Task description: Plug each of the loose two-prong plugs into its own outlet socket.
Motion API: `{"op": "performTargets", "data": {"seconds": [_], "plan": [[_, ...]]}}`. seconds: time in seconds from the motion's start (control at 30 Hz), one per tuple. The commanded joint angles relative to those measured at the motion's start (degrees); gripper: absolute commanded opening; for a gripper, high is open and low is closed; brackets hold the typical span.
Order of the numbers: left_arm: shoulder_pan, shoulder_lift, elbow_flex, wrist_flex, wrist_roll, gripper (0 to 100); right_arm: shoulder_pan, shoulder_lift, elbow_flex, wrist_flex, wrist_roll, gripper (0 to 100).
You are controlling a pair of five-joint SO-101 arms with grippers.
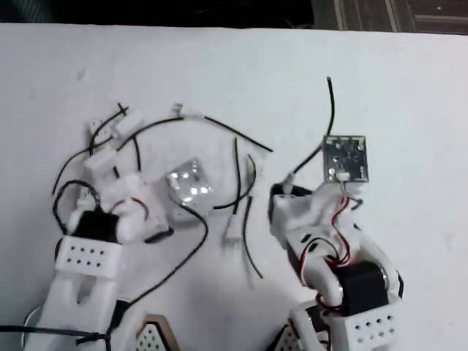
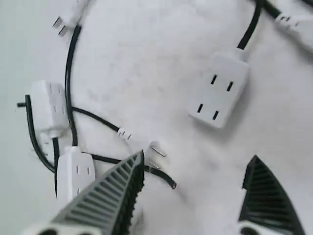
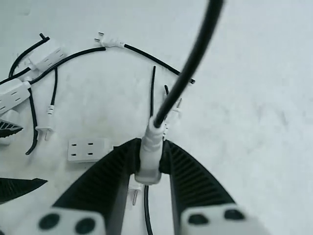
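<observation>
The counter (image 2: pixel 146 63) is white, matt, faintly mottled. Ahead of the left claw (image 2: pixel 195 166), the socket block (image 2: pixel 219 88) is smooth white plastic. The right claw (image 3: pixel 150 145) pinches, in ribbed matt black pads (image 3: pixel 190 171), a white plastic plug (image 3: pixel 149 166) on a smooth black cord (image 3: pixel 190 58). Prongs (image 2: pixel 157 151) beside the left claw gleam like metal.

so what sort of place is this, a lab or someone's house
Probably a robotics test bench, not a home: a white table strewn with outlet blocks and short-corded plugs, the right gripper clamping one plug and the left gripper open over the table.
</observation>
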Motion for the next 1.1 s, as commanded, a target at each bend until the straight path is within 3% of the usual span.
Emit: {"op": "performTargets", "data": {"seconds": [0.0,0.3,0.5,0.63,0.93,1.07], "plan": [[3.56,5.76,-3.60,-1.05,-1.85,33,2.42,-1.19,-0.35,1.45,0.62,1.6],[5.67,37.49,-21.80,-2.90,-2.20,32,2.68,-1.19,-0.35,1.45,0.62,1.6],[7.43,51.03,-29.45,-3.25,-1.85,32,2.77,-1.19,-0.35,1.45,0.62,1.6],[7.60,54.29,-32.35,-3.16,0.44,28,2.86,-1.19,-0.35,1.54,0.62,1.6],[10.95,54.37,-30.24,-2.73,1.93,8,2.86,-1.27,-0.35,2.51,0.62,1.6],[10.77,54.55,-32.00,-1.58,12.75,2,2.86,-1.27,-0.35,3.91,0.62,1.6]]}}
